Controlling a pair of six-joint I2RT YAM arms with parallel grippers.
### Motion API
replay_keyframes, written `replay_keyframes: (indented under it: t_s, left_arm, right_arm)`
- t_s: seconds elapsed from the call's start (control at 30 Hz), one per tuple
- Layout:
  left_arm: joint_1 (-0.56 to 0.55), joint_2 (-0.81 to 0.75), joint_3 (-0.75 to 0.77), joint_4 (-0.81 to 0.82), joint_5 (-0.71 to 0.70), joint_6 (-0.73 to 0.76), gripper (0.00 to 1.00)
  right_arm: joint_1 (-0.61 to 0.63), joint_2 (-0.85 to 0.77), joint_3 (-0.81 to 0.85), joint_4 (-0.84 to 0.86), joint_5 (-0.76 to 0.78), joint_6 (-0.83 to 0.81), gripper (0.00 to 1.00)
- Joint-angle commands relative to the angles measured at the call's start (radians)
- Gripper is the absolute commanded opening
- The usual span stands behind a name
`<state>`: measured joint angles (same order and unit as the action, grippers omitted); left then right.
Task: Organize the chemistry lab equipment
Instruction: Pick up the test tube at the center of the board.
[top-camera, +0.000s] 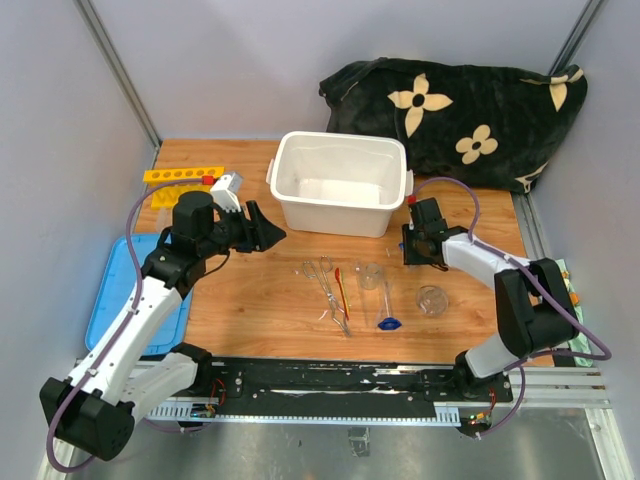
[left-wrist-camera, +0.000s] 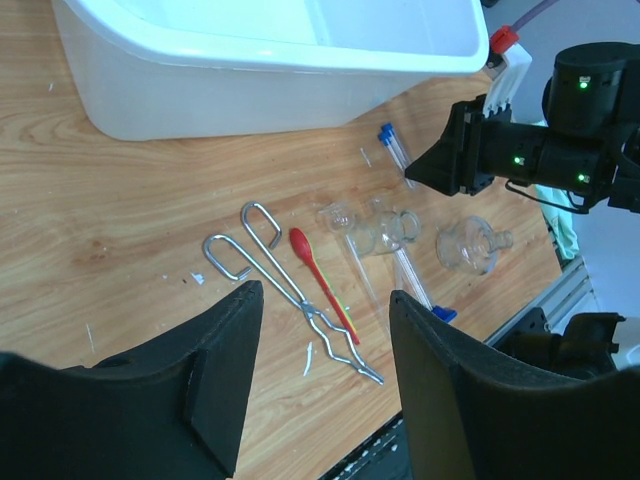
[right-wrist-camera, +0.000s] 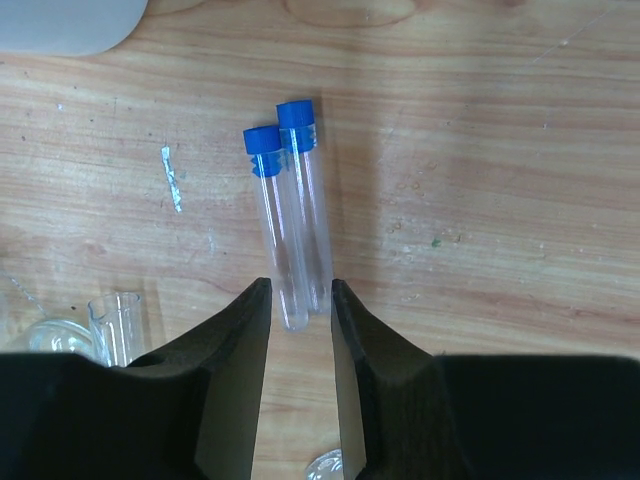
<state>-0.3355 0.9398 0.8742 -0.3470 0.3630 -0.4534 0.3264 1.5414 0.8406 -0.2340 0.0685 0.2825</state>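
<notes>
Right gripper (right-wrist-camera: 298, 287) parted astride two blue-capped tubes (right-wrist-camera: 300, 200).
Tube ends lie between its tips, apparently lined up for pinching; left gripper (left-wrist-camera: 325, 295) hangs spread, empty.

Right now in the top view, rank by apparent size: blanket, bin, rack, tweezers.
1. blanket
2. bin
3. rack and tweezers: about equal in length, too close to rank.
</notes>
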Motion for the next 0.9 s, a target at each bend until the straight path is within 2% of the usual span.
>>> replay_keyframes:
  t_s: [0.0,0.17,0.87]
  left_arm:
    - [-0.007,0.005,-0.011,0.012,0.028,-0.008,0.58]
    - [-0.007,0.008,-0.020,0.024,0.036,-0.013,0.58]
    - [-0.008,0.002,-0.038,0.028,0.041,-0.015,0.58]
  right_arm:
    - [-0.018,-0.057,-0.019,-0.001,0.002,0.002,0.32]
    - [-0.020,-0.082,-0.017,-0.015,0.053,0.001,0.32]
    - [-0.045,0.020,-0.005,0.042,0.034,-0.004,0.31]
